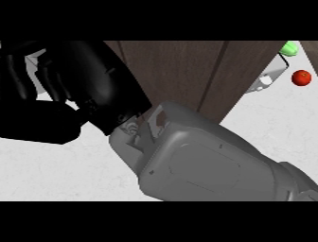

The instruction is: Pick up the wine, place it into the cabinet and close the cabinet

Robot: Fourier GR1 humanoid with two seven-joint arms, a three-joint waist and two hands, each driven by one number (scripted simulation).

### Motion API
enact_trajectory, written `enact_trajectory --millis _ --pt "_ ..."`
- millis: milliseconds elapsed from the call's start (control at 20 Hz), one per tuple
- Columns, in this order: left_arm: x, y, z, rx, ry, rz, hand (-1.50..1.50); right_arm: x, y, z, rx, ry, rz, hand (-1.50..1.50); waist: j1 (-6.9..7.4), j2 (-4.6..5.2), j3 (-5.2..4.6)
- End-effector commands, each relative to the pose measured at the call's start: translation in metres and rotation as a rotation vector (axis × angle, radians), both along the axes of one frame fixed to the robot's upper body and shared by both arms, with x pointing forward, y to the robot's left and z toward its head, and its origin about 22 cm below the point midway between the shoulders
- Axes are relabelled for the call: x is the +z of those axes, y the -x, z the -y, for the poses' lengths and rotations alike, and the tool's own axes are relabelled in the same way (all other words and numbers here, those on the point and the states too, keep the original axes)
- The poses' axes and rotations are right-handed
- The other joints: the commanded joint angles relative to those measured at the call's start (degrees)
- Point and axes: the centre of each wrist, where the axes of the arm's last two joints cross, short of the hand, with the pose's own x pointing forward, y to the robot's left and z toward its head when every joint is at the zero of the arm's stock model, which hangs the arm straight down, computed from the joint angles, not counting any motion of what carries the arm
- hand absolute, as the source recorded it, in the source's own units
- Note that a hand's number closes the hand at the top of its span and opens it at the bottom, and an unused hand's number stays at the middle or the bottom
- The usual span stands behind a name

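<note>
Big and grey, the forearm [211, 160] fills the bottom right and is so close that it hides a lot of the white desk [50, 170]. It comes in from the lower right, so it looks like the right arm.

At the far left, the black right hand [95, 80] is at the end of this arm. Its fingers [12, 78] are bent down and curled in. Under them is a dark round lump that is the hand's own thumb. It is black like the rest of the hand, so it is hard to see where one stops and the other starts. The fingers are above it, not wrapped round it. No label or neck of a bottle can be seen. A thin dark strip runs down the left edge, cut off by the frame.

In the middle, behind the hand, is the brown wooden cabinet [182, 71]. Its top is cut off.

To the right of the wood, the white desk shows again. A small grey and white thing [270, 78] pokes out from behind the cabinet, half hidden. Just above it is a green thing [289, 47], mostly cut off at the top. Near it, a little red ball [301, 77] sits alone on the desk.
</note>
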Motion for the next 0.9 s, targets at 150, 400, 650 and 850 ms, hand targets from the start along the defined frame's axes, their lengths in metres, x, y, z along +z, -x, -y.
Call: enact_trajectory --millis 150,400,650,850 --pt "-0.004 0.003 0.009 0.010 0.004 -0.002 -1.50 -0.002 -0.067 0.014 -0.072 0.015 -0.053 1.50 -0.27 0.04 0.07" --pt "0.012 0.000 0.002 -0.011 -0.014 0.004 -1.50 -0.014 -0.084 0.020 -0.088 0.042 -0.049 1.50 -0.34 -0.04 0.08" --pt "0.002 0.002 0.006 0.020 -0.004 0.009 -1.50 -0.032 -0.108 0.049 -0.131 0.038 -0.036 1.50 -0.17 0.22 0.06" --pt "0.008 -0.007 0.006 -0.009 -0.024 0.010 -1.50 -0.034 -0.118 0.052 -0.166 0.076 0.013 1.50 -0.08 0.66 0.02"
